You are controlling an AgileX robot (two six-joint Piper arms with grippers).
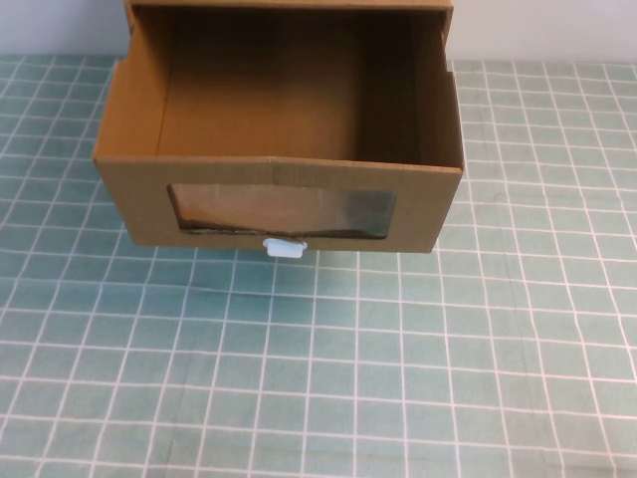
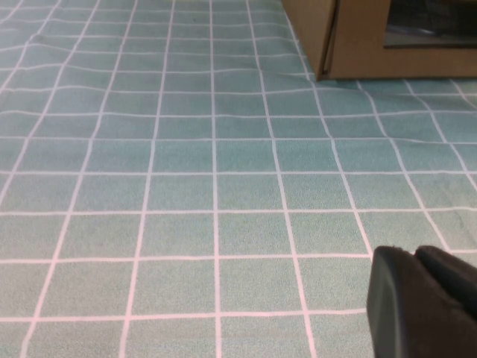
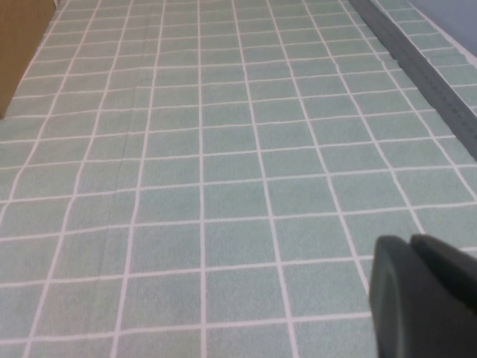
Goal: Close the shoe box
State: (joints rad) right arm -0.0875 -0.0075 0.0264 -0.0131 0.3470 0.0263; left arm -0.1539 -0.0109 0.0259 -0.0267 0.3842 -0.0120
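Note:
The shoe box (image 1: pixel 139 179) is brown cardboard and stands at the far middle of the table. Its drawer is pulled out toward me and looks empty inside. The front panel has a clear window (image 1: pixel 284 214) with a small white pull tab (image 1: pixel 282 247) just under it. Neither arm shows in the high view. In the left wrist view my left gripper (image 2: pixel 416 255) is shut and empty, low over the mat, with the box's corner (image 2: pixel 358 37) well ahead of it. In the right wrist view my right gripper (image 3: pixel 410 245) is shut and empty, with a sliver of the box (image 3: pixel 19 45) far off.
A green mat with a white grid (image 1: pixel 318 378) covers the table. The box's outer sleeve (image 1: pixel 289 6) sits against the white back wall. A grey strip (image 3: pixel 417 67) marks the mat's edge in the right wrist view.

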